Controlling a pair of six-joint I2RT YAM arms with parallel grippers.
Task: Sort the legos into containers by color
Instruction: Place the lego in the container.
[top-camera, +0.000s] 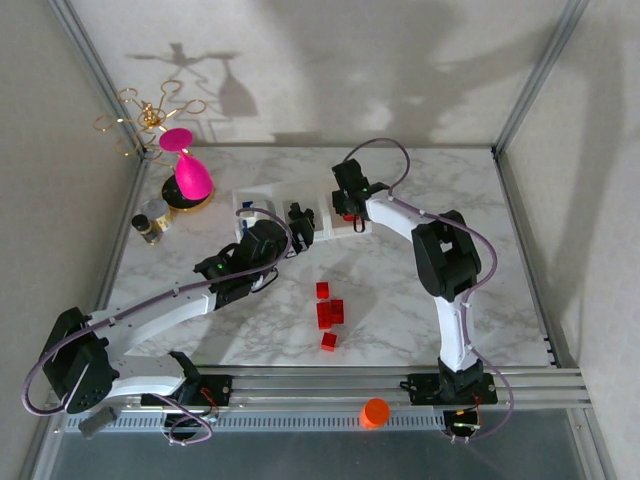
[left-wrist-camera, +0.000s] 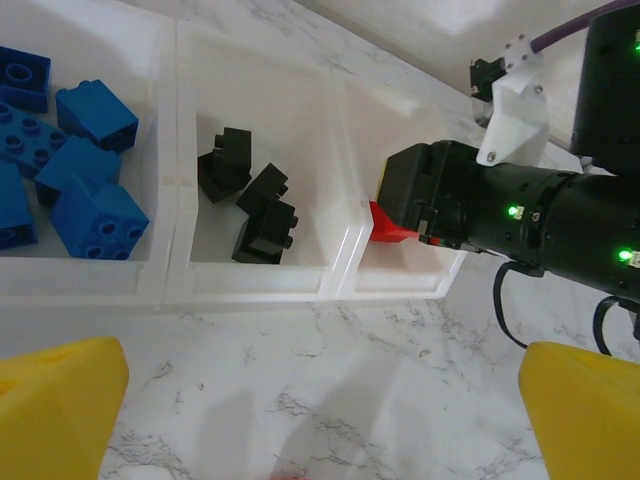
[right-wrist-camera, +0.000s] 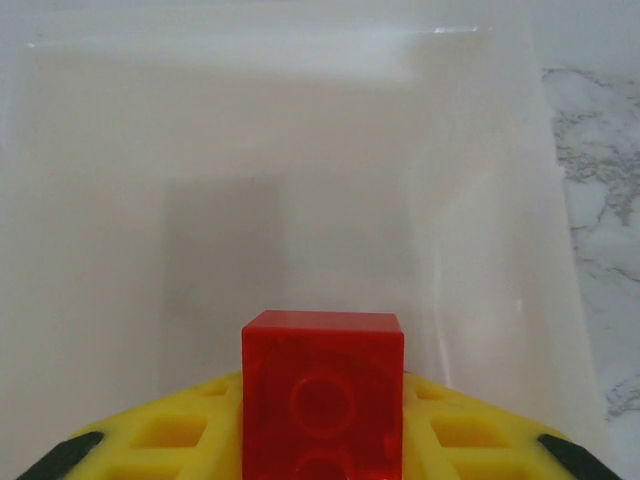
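The three joined clear containers (top-camera: 262, 196) stand at the table's middle back. Blue legos (left-wrist-camera: 70, 160) lie in the left bin and black legos (left-wrist-camera: 250, 200) in the middle one. My right gripper (top-camera: 348, 207) reaches down into the right bin (right-wrist-camera: 300, 150), opening around a red lego (right-wrist-camera: 322, 390) that shows between its yellow fingers (right-wrist-camera: 170, 440). The same red lego (left-wrist-camera: 390, 228) pokes out under that gripper in the left wrist view. My left gripper (left-wrist-camera: 320, 430) hovers open over bare marble just in front of the bins, holding nothing. Several red legos (top-camera: 329, 313) lie loose on the table.
A pink goblet (top-camera: 190, 175), a gold wire stand (top-camera: 150, 115) and a small jar (top-camera: 153, 218) occupy the back left corner. An orange round cap (top-camera: 375, 411) rests on the front rail. Metal frame posts (top-camera: 530, 90) border the table.
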